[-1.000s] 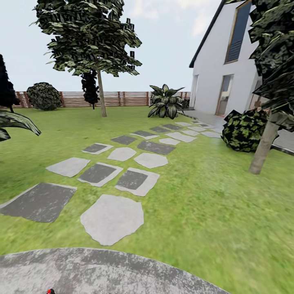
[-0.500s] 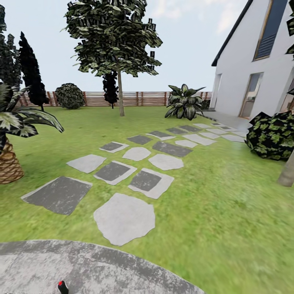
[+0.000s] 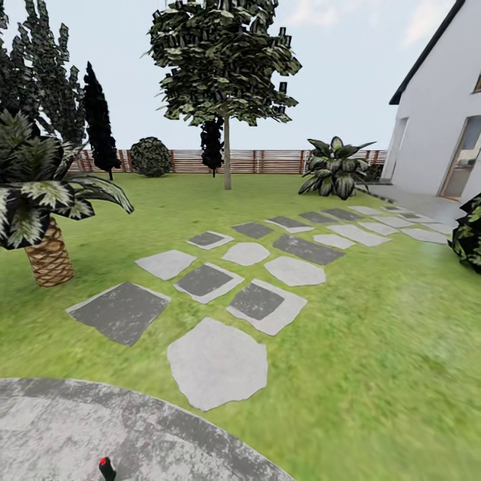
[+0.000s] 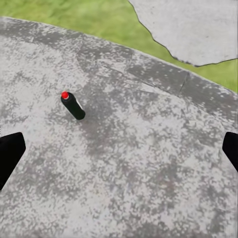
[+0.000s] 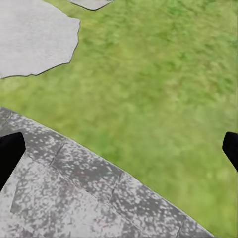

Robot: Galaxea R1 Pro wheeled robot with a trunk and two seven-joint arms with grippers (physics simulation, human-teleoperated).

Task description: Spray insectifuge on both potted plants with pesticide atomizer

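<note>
A small dark cylinder with a red top (image 4: 73, 105) stands on the round grey stone patio (image 4: 148, 163), and its top also peeks in at the lower edge of the head view (image 3: 105, 467). A pale strip shows on its side, but no white head, so I cannot tell whether it is the pesticide atomizer. My left gripper (image 4: 119, 153) hangs open above the patio, short of the cylinder, with nothing between its fingers. My right gripper (image 5: 119, 153) is open over the patio rim (image 5: 89, 173) and the lawn (image 5: 163, 74). The potted plants are out of view.
Stepping stones (image 3: 217, 361) lead across the lawn toward the white house (image 3: 434, 133). A palm (image 3: 47, 220) stands at the left, a tree (image 3: 226, 80) and a striped leafy plant (image 3: 334, 167) farther back, before the slatted fence (image 3: 267, 160). A dark bush (image 3: 471, 234) sits at the right.
The head camera has turned left, so the whole scene has slid right. The palm has come into view and the house has moved toward the right edge.
</note>
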